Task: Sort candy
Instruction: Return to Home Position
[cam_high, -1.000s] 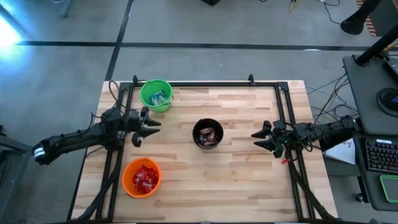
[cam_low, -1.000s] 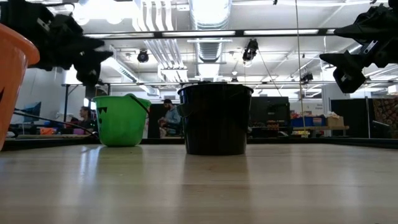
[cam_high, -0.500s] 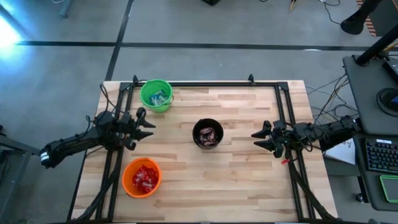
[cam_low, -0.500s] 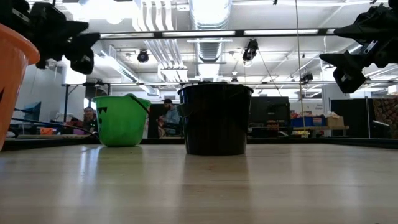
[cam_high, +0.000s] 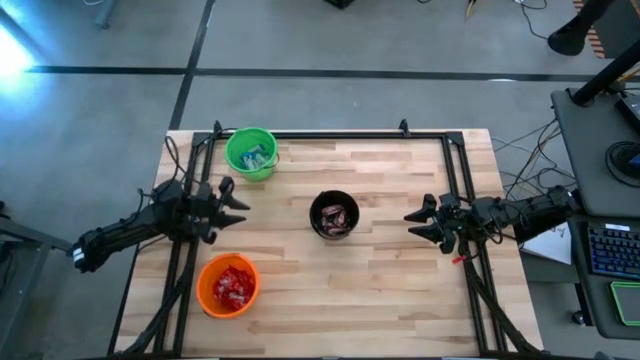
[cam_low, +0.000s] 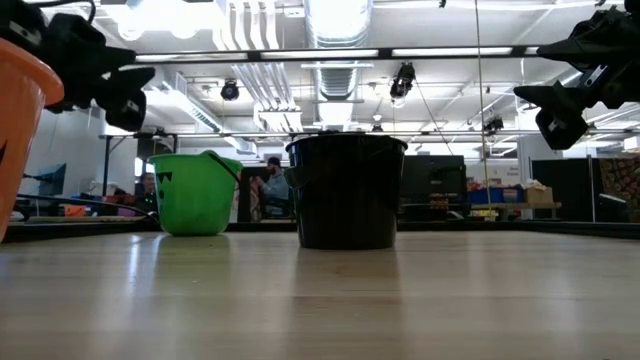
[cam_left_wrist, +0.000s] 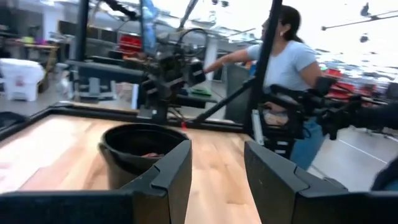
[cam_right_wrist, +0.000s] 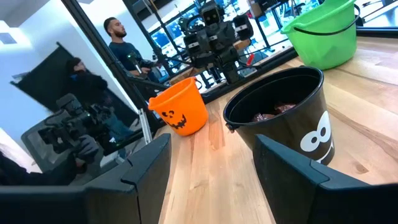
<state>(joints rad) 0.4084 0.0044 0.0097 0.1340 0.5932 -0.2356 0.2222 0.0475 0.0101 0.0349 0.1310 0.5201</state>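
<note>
Three cups stand on the wooden table. The green cup (cam_high: 250, 153) holds blue-and-white candy (cam_high: 256, 158), the black cup (cam_high: 334, 214) holds dark brown candy (cam_high: 337, 217), and the orange cup (cam_high: 228, 284) holds red candy (cam_high: 234, 287). My left gripper (cam_high: 238, 207) hovers open above the table between the green and orange cups, pointing toward the black cup (cam_left_wrist: 143, 149). My right gripper (cam_high: 410, 222) hovers open to the right of the black cup (cam_right_wrist: 280, 130), pointing at it. Neither holds anything.
A black metal frame (cam_high: 330, 134) runs along the table's far edge and down both sides. Bare wood lies between the cups and along the near edge. Beyond the table are people, one close behind the right arm (cam_left_wrist: 283, 62), plus desks and equipment.
My left gripper has drawn back toward the table's left edge, away from the black cup. The right arm and the three cups have kept still.
</note>
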